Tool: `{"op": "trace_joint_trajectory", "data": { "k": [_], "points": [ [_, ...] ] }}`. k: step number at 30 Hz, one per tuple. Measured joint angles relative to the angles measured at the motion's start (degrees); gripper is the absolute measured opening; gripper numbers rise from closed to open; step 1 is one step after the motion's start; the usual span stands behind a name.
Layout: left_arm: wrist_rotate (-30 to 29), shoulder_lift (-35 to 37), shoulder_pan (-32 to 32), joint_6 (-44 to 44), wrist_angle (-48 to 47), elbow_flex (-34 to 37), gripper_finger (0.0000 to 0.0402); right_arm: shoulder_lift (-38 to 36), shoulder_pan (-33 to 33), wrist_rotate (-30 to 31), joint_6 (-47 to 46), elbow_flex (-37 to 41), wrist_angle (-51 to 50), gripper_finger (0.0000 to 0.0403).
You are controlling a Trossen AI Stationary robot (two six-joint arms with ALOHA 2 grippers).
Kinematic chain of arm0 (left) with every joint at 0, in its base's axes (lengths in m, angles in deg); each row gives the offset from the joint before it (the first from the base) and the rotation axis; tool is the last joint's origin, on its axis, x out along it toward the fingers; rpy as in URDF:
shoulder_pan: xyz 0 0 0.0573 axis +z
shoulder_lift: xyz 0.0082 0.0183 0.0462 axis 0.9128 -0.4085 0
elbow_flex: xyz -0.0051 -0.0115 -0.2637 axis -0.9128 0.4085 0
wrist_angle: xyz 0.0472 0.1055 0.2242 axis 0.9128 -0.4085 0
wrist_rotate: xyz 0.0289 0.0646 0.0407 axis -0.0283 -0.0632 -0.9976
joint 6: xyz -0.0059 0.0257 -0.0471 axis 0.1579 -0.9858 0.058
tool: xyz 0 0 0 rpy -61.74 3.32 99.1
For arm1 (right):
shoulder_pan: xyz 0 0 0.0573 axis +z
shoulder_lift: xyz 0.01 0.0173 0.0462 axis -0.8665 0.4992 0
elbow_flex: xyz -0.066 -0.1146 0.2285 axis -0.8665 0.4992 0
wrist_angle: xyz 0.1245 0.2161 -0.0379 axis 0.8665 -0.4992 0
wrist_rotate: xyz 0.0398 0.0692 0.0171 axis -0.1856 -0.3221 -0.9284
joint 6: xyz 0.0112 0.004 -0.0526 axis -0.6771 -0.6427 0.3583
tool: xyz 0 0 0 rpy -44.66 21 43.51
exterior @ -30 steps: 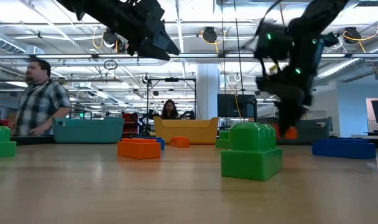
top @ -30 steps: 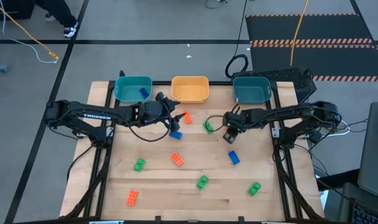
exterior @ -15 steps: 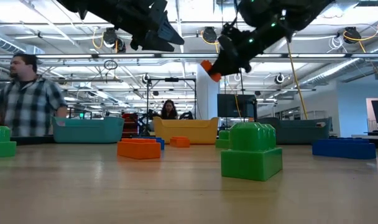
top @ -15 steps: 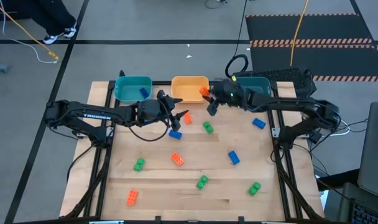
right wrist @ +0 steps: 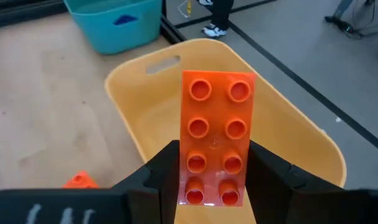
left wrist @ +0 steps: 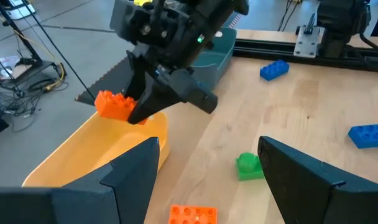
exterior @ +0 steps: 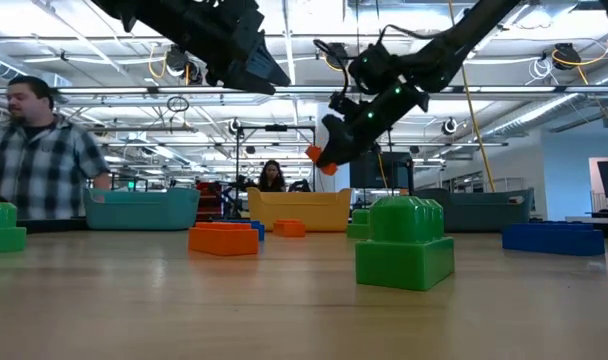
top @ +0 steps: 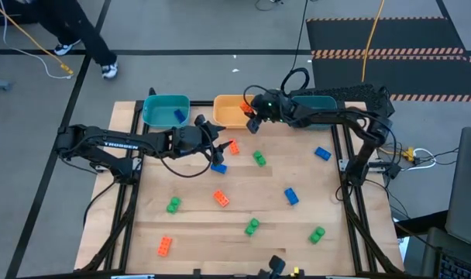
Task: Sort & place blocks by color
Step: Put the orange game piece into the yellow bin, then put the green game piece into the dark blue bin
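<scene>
Right wrist view puts the held orange brick nearest of all: the right gripper is clamped on its lower end, one finger on each long side, studs facing the camera and most of the brick's length standing free ahead of the fingertips. Held that way, the free end leads and should drop clear once the fingers part. Directly beyond the brick lies the orange tray, its hollow spread beneath and past the fingertips, so the brick appears to be poised over the bin that matches its colour; I judge this the release step for this brick. Farther on, past the tray's far rim, stands a teal tray with a blue block already inside, which suggests blue goes there. From above, the right gripper sits over the orange tray's edge. The left gripper waits off to the side of it, above the table, fingers spread wide and holding nothing, as the left wrist view shows. Beyond both tools, loose blocks remain on the wood: an orange block, a green block and a blue block among others, so much sorting is left.
</scene>
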Motion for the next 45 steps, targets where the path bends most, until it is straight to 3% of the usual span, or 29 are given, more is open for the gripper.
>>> {"op": "trace_joint_trajectory", "data": {
  "k": [6,16,27,35,39,45],
  "points": [
    [0.0,0.0,0.0,-0.2,0.2,0.0,0.0273,1.4,-1.2,0.0,-0.4,0.0,-0.6,0.0138],
    [0.0,0.0,0.0,-0.2,0.1,0.0,0.0273,1.0,-1.2,0.4,-0.5,0.0,-0.1,0.0214],
    [0.0,0.0,0.0,-0.2,-1.0,0.0,0.0274,-4.8,-0.5,0.2,-0.1,0.0,-1.8,0.0228],
    [0.0,0.0,0.0,-0.4,-1.1,0.0,0.0273,-12.4,8.8,0.4,-0.3,0.0,-19.5,0.0228],
    [0.0,0.1,0.0,-0.4,-1.4,0.0,0.0273,-13.6,15.2,2.4,-1.8,0.0,-23.2,0.0225],
    [0.0,2.3,0.0,1.9,-9.1,0.0,0.0274,-13.5,20.4,0.4,-6.1,0.0,-27.4,0.0223]
  ]
}}
